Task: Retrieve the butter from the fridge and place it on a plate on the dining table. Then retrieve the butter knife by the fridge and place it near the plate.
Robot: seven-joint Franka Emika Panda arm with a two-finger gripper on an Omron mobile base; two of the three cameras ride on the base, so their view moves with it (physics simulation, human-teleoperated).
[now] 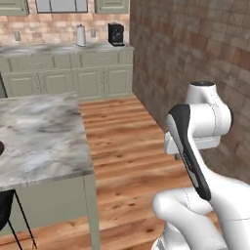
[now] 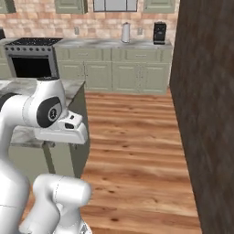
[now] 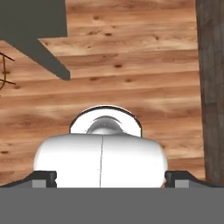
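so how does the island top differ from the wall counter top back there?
The dining table top is bare where visible; the wall counter carries a white canister and a black appliance. The dining table stands free on the floor; the wall counter backs a brick wall. Both share grey marbled tops on sage-green bases.

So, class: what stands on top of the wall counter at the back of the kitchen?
On the wall counter stand a white cylindrical container and a black appliance. A stove sits at its left end. Inside the cupboards cannot be seen; their doors are shut.

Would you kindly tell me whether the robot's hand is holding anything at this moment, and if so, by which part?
Nothing is held: the hand is open, its two dark fingertips wide apart over the wooden plank floor.
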